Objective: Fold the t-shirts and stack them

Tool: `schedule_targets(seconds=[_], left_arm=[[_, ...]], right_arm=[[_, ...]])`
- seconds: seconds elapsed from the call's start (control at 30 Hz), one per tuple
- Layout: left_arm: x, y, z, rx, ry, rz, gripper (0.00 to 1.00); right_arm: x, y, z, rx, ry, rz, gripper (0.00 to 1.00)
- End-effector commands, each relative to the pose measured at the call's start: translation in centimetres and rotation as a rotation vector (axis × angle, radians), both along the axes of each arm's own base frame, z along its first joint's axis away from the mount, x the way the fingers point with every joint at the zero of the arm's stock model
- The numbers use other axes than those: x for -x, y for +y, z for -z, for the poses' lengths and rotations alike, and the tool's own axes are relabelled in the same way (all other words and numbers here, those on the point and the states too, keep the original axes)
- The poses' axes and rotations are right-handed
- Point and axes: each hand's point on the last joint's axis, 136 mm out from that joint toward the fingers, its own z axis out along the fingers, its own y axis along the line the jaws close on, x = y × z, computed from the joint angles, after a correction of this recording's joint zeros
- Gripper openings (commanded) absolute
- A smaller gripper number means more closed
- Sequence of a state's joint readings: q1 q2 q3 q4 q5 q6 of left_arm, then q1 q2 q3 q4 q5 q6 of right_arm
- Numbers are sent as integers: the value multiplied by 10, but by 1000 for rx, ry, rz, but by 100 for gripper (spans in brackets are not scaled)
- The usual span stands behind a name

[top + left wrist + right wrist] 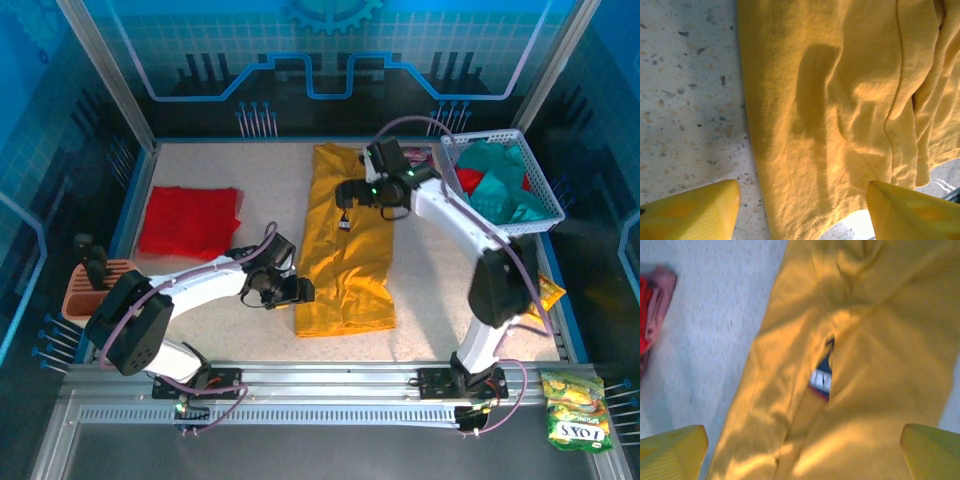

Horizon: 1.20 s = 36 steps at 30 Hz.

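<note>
Hovering over the yellow t-shirt (pixel 345 250), left gripper (pixel 302 290) and right gripper (pixel 347 196) gape.

The yellow tee (pixel 870 340) lay creased on the table (pixel 715 315), a dark logo (pixel 822 377) peeking from a fold at its middle. A red tee (pixel 647 310) sat left of it. The gripper (pixel 802 455) hung over the yellow tee, jaws wide apart.

Mustard t-shirt (pixel 345 250) lies folded lengthwise mid-table, red t-shirt (pixel 190 220) left, teal t-shirts (pixel 505 190) crumpled right.
</note>
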<state>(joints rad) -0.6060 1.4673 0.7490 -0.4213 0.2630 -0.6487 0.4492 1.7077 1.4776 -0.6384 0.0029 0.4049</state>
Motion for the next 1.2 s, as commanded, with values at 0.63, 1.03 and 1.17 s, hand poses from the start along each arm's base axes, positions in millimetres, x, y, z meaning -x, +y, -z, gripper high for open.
schedule_targets(seconds=[0.63,1.03,1.17], left_arm=[[38,1,24,24,144,-52,65],[81,-11,25,9,221,-29,60],[86,-17,29,9,229,-27,59]], right_arm=[[213,-66,132,-27,428,114,66],[238,-51,149,-83,481,91,61],[239,-46,156,-87,490,92,55]])
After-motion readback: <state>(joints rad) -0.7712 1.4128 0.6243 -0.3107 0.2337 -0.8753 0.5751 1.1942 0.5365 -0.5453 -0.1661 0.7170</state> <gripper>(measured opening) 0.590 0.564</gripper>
